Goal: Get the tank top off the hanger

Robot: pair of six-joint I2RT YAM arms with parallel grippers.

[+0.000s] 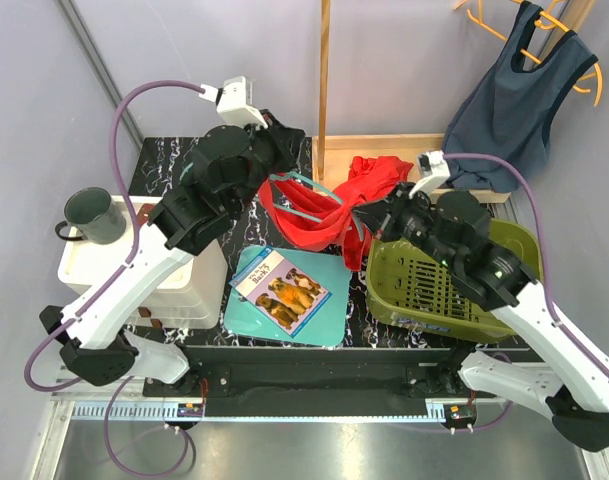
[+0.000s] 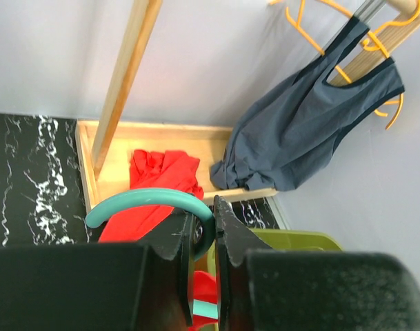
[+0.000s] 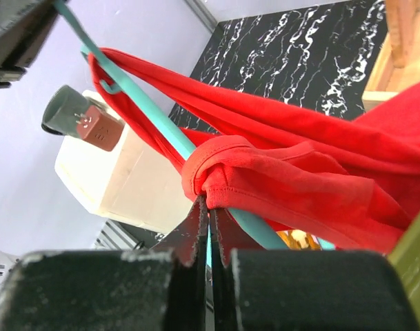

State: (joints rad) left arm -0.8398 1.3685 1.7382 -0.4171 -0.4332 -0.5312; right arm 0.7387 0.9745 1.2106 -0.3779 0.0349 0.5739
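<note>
A red tank top [image 1: 334, 205] hangs on a teal hanger [image 1: 302, 205] held in the air over the middle of the table. My left gripper [image 1: 282, 170] is shut on the hanger's hook; in the left wrist view the hook [image 2: 147, 200] curves out of the jaws [image 2: 204, 224] above the red cloth [image 2: 161, 176]. My right gripper [image 1: 362, 215] is shut on a bunched fold of the tank top [image 3: 292, 179], pinched at the fingertips [image 3: 210, 207] right beside the hanger's bar [image 3: 154, 117].
A dark blue tank top [image 1: 514, 100] hangs on orange hangers at the back right, over a wooden tray [image 1: 404, 145]. A green basket [image 1: 434, 280] sits under my right arm. A book on a teal board [image 1: 282, 285] lies in front. A white box [image 1: 169, 285] with a mug [image 1: 94, 215] stands left.
</note>
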